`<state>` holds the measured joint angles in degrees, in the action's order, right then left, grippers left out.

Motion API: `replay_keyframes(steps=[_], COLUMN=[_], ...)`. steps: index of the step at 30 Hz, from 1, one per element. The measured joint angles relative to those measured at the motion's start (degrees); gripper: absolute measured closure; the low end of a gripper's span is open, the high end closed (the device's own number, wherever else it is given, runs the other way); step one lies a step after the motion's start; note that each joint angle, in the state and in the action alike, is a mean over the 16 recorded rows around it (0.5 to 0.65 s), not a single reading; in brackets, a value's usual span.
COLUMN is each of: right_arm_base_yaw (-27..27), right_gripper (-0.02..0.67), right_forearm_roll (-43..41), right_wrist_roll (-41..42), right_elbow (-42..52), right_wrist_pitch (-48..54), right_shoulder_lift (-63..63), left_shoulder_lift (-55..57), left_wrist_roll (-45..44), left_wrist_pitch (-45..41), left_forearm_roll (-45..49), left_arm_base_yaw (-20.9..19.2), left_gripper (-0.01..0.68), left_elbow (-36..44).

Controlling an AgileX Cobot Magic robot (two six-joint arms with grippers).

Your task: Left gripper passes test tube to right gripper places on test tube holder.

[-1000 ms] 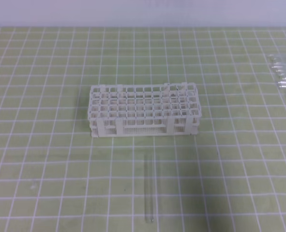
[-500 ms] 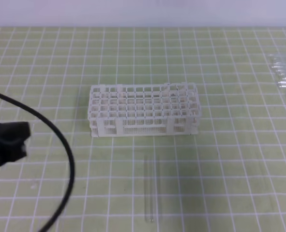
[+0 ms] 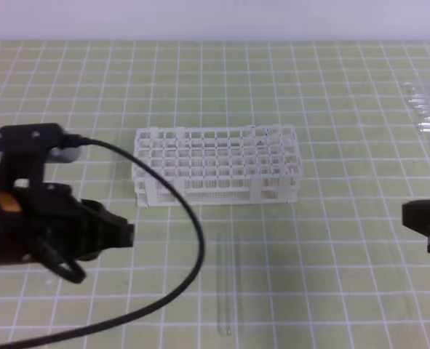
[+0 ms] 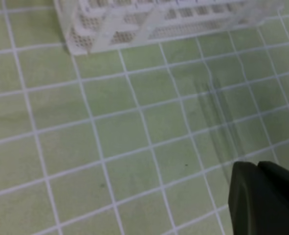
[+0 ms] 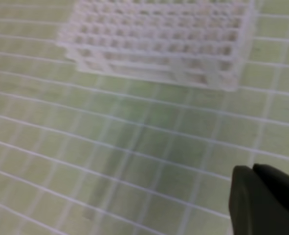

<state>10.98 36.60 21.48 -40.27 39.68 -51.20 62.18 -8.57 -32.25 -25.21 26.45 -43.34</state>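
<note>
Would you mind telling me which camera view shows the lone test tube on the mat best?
The exterior high view: the test tube lies whole, from rim to round end, below the rack. The left wrist view shows only a faint stretch, cut off by the gripper. The right wrist view shows only a blurred streak.

1. The left gripper (image 3: 120,234) is matt black, with blocky jaws and an orange-yellow label on its body.
2. A black bracket with a light grey part sits on top.
3. A black cable (image 3: 189,218) loops from it.
4. The right gripper (image 3: 418,216) shows only as a black block.
</note>
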Motion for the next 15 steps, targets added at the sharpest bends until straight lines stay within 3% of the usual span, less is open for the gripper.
replay_keyframes(steps=[8, 15], right_arm_base_yaw=[0.6, 0.6], right_gripper=[0.67, 0.67], right_forearm_roll=[-11.1, -14.8], right_wrist_roll=[-6.6, -8.6], right_elbow=[0.0, 0.0], right_wrist_pitch=[1.2, 2.6], right_shoulder_lift=[-0.4, -0.3], left_shoulder_lift=[11.4, 21.8], left_wrist_roll=[14.0, 21.3], left_wrist_pitch=[-8.2, -15.5], left_forearm_roll=[9.4, 15.7], left_arm_base_yaw=[9.7, 16.8], left_gripper=[0.676, 0.672], left_elbow=[-10.3, -20.6])
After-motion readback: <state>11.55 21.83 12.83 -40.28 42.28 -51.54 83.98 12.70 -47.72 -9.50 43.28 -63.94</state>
